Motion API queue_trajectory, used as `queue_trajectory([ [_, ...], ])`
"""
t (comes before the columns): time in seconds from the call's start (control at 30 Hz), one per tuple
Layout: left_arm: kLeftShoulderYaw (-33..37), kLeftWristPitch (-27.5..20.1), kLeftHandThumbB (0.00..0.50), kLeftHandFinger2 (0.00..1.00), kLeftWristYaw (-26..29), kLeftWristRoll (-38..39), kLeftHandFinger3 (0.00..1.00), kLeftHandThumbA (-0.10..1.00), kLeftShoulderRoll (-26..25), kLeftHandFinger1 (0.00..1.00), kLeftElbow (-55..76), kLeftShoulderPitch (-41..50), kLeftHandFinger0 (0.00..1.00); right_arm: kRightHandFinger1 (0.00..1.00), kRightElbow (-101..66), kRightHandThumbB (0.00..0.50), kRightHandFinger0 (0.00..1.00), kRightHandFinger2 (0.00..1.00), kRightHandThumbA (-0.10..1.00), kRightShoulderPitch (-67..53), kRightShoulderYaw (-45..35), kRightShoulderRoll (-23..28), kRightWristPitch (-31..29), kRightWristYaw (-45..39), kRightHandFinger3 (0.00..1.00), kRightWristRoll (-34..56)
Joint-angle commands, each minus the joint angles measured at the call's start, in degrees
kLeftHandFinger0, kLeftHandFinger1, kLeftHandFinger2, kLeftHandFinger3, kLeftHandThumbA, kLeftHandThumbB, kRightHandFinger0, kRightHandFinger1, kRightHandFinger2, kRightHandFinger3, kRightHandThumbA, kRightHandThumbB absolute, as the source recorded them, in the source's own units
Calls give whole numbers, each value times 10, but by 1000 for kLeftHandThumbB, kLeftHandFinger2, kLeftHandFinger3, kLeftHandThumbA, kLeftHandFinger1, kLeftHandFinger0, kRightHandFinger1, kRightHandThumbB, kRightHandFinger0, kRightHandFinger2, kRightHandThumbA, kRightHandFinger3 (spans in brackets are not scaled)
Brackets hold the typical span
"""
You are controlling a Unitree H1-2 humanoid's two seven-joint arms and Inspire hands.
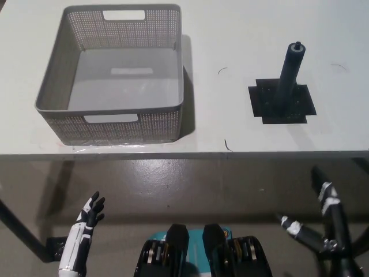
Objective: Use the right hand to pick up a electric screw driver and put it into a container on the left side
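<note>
Head view, screwdriver (288, 78) upright, basket (115, 124) apart

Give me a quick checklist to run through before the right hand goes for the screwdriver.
1. Electric screwdriver standing upright on its black pad: ok.
2. Nothing crowding the screwdriver on the table: ok.
3. Right hand open, holding nothing: ok, but in front of the table edge.
4. Grey basket on the left side, nothing visible inside: ok.
5. Left hand low, away from the basket: ok.
</note>
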State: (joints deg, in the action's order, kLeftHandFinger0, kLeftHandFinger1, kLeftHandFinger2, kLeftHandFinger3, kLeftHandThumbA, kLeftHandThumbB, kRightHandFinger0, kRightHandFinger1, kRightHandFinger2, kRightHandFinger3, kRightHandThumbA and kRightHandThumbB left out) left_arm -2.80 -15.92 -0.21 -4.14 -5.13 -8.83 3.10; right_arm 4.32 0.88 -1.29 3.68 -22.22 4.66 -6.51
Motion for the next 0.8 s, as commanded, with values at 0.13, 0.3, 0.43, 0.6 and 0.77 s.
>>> queue_trajectory([
  [0.13, -4, -36, 129, 1000, 10, -8, 1000, 1000, -7, 1000, 3, -9, 1000, 1000, -119, 317, 1000, 1000, 1000, 47, -37, -14, 55, 28, 1000, -3],
  [0.3, -3, -38, 128, 1000, 11, -12, 1000, 1000, -8, 1000, 1, -9, 1000, 1000, -134, 312, 1000, 1000, 1000, 90, -55, -13, 87, 25, 1000, 11],
  [0.43, -4, -34, 124, 1000, 10, -13, 1000, 1000, -8, 1000, 3, -7, 1000, 1000, -128, 304, 1000, 1000, 1000, 136, -64, -5, 135, 15, 1000, 28],
  [0.6, 0, -34, 118, 1000, 7, -16, 1000, 1000, -6, 1000, 3, -8, 1000, 1000, -76, 336, 1000, 1000, 1000, 196, -78, 1, 166, 16, 1000, 48],
  [0.77, 2, -36, 119, 1000, 6, -17, 1000, 1000, -7, 1000, 2, -8, 1000, 1000, 8, 356, 1000, 1000, 1000, 255, -89, 8, 168, 13, 1000, 69],
])
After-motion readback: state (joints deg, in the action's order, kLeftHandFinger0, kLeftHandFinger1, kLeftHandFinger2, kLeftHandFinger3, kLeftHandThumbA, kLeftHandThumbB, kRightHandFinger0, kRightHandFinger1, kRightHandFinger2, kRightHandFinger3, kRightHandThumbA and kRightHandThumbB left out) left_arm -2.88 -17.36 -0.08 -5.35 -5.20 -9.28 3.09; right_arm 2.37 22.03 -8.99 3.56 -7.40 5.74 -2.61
